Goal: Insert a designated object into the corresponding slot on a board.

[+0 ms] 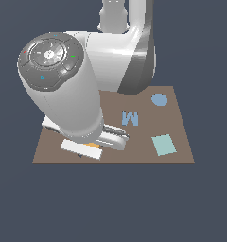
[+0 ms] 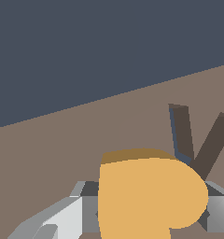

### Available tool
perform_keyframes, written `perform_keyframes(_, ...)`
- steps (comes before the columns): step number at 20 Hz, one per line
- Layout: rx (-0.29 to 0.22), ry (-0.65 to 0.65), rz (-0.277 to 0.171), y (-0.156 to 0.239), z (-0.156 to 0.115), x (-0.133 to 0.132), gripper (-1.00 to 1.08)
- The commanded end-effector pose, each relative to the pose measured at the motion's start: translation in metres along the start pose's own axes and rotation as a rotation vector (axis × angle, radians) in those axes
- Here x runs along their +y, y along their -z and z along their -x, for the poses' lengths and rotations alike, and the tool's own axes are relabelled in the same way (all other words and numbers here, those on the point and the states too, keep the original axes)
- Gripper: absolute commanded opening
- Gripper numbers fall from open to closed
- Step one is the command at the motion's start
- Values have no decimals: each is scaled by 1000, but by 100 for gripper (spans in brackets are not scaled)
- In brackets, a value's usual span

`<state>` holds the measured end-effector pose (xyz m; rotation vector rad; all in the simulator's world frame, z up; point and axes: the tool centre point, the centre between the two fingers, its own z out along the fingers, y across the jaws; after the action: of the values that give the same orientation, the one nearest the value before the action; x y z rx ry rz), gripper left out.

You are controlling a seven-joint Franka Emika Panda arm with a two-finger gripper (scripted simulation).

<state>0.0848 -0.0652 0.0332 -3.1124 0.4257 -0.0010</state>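
One robot gripper (image 2: 146, 219) clamps an orange heart (image 2: 149, 196) above the brown board (image 1: 177, 137), near a dark V-shaped cutout (image 2: 198, 140). A blue M (image 1: 130, 118) lies apart.

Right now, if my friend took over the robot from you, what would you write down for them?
Pincer: shut on the orange heart, fingers on both of its sides in the wrist view.
Where things are: the arm is low over the brown board, at the near corner on the exterior view's left; only a sliver of orange shows there under the hand. A dark V-shaped cutout lies just past the heart. The blue M, teal square and blue circle lie on the board.
Done: the heart is picked up.
Left: find the heart-shaped slot, which neither view shows now, then line up, lower and let go.
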Motion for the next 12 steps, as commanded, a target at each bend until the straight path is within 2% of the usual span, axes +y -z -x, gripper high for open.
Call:
perform_keyframes(1,1,-117,0,1,1,11,-100)
perform_keyframes(12,1,-648,0,4,25,57,-100)
